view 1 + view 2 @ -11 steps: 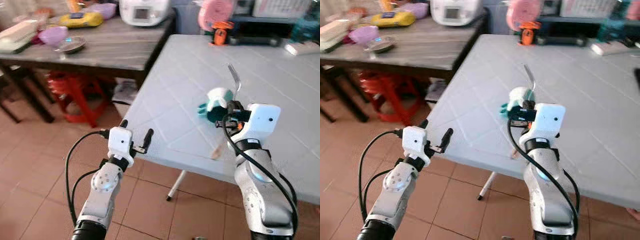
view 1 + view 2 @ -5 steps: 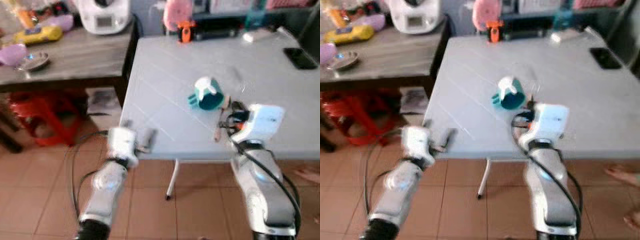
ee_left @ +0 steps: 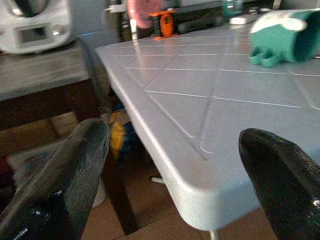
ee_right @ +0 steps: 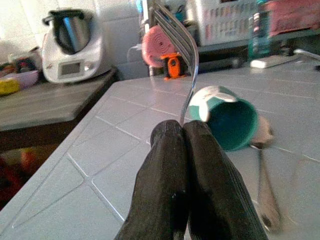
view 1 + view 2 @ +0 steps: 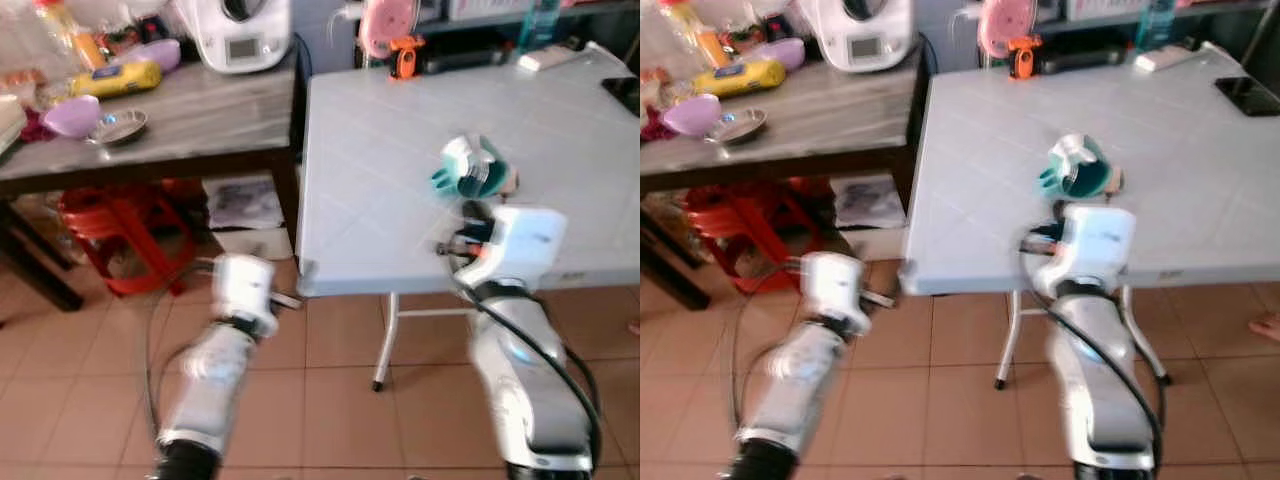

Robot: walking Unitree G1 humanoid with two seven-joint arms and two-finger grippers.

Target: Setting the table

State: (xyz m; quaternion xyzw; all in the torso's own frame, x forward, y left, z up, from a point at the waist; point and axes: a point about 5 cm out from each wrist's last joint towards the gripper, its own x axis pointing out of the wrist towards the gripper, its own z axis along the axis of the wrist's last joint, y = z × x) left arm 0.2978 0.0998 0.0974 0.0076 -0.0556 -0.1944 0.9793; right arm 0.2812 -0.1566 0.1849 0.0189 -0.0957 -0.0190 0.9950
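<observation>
Gripping a metal fork [image 4: 176, 37] upright, the right tool [image 4: 182, 131] has its two black fingers pressed together over the pale counter [image 5: 380, 180]. Just beyond them, a teal mug [image 4: 227, 118] lies on its side beside a spoon [image 4: 264, 190]. The left tool [image 3: 175, 165] hangs wide open at the counter's near corner, holding nothing.

We see a glossy metal fork [image 4: 176, 37] pinched in the right gripper [image 4: 182, 131], whose black fingers look matt and finely ribbed. At the fork's four o'clock lies a smooth teal mug [image 4: 228, 120] with a white patch, on a pale matt plastic-looking table [image 4: 100, 160] moulded in diagonal grooves. At ten o'clock, the side table [image 5: 180, 120] shows grained wood.
</observation>
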